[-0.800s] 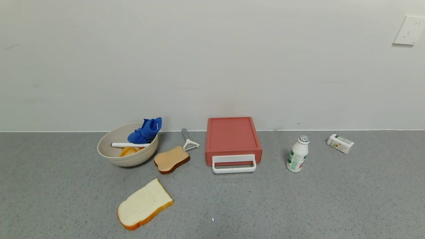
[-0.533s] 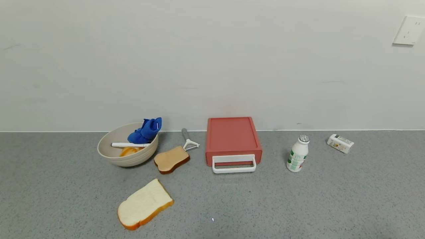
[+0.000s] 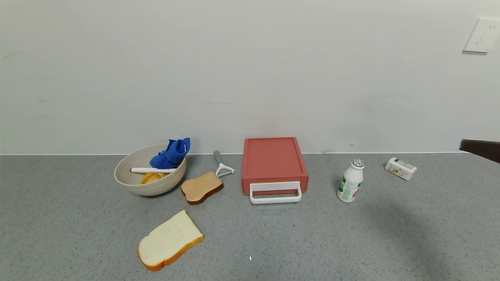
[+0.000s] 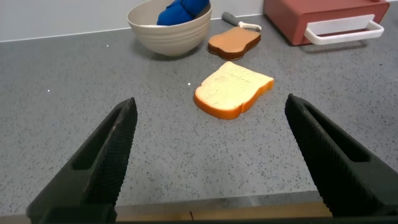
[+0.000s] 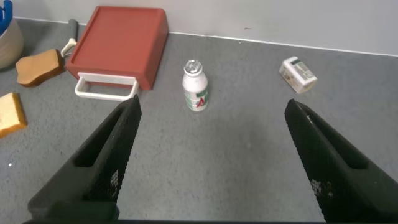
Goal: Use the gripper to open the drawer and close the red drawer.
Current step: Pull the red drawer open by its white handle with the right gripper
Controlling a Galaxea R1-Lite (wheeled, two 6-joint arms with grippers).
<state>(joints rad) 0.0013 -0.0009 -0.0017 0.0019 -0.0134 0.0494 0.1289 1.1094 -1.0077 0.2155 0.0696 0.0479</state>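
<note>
The salmon-red box stands at the back middle of the grey counter, against the wall. Its drawer is pushed in, with the white loop handle at the front. The box also shows in the left wrist view and the right wrist view. My left gripper is open and empty, raised above the counter's front edge, facing a white bread slice. My right gripper is open and empty, raised above the counter right of the box, facing a white bottle.
A beige bowl holds a blue cloth. A brown toast slice, a peeler, the white bread slice, the bottle and a small carton lie around the box. A dark shape sits at the right edge.
A dark shape has come in at the head view's right edge, and a shadow now lies on the counter right of the bottle. The drawer and other objects have not moved.
</note>
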